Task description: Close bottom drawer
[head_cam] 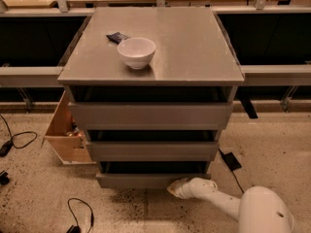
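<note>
Whether low gripper (176,188) touches bottom drawer (141,180): unclear.

The bottom drawer (146,180), grey with a plain handleless front, is seen lowest in the cabinet (194,47), drawn slightly out with a dark gap above. The gripper (176,188) is found at its front's lower edge, toward 5 o'clock.
</note>
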Motion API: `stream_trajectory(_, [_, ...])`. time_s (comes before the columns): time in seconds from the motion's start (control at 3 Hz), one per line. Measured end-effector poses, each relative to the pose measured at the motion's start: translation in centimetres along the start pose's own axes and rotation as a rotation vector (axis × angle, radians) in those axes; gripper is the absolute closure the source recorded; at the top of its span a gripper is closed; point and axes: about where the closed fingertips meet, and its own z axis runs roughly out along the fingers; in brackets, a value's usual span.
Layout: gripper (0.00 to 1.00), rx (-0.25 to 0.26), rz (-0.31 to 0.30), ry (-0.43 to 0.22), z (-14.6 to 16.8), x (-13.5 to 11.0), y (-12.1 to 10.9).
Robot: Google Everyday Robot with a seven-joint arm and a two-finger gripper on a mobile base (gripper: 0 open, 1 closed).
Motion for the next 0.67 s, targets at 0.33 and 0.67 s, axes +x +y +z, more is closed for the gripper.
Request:
stream_trajectory(0.33, [0.35, 0.0, 0.0, 0.0, 0.0, 0.0, 0.01])
stream_trajectory(0.67, [0.11, 0.0, 0.0, 0.0, 0.0, 0.0, 0.01])
